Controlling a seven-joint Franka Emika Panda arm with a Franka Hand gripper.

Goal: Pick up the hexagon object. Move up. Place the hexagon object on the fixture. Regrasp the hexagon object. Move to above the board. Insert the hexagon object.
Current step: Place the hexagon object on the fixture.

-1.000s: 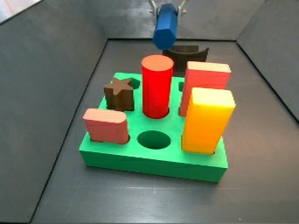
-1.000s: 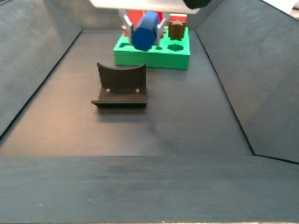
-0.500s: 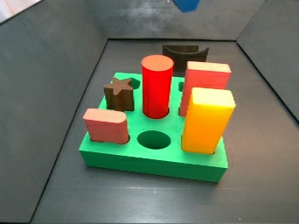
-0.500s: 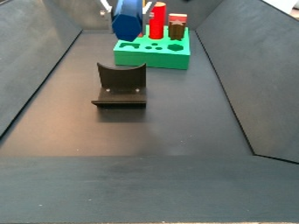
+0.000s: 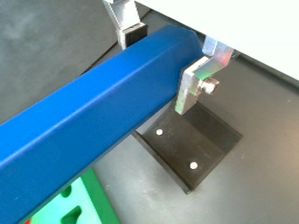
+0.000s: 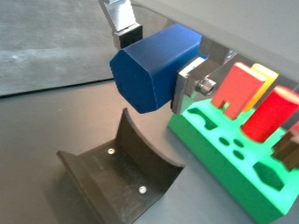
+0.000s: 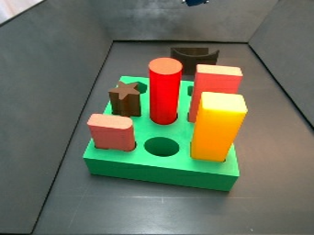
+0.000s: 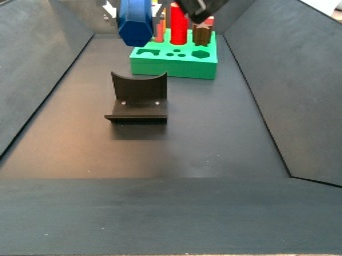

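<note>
High above the fixture, the gripper clamps the hexagon object, a smooth dark blue faceted bar, its long axis crosswise between the fingers.

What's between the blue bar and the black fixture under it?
Nothing, just air. In a wrist view the gripper holds the blue bar above the fixture.

Wrist view. The gripper clamps the hexagon object between its silver fingers, above the fixture on the dark floor. The board, carrying red and yellow blocks, lies just beside the fixture.
</note>
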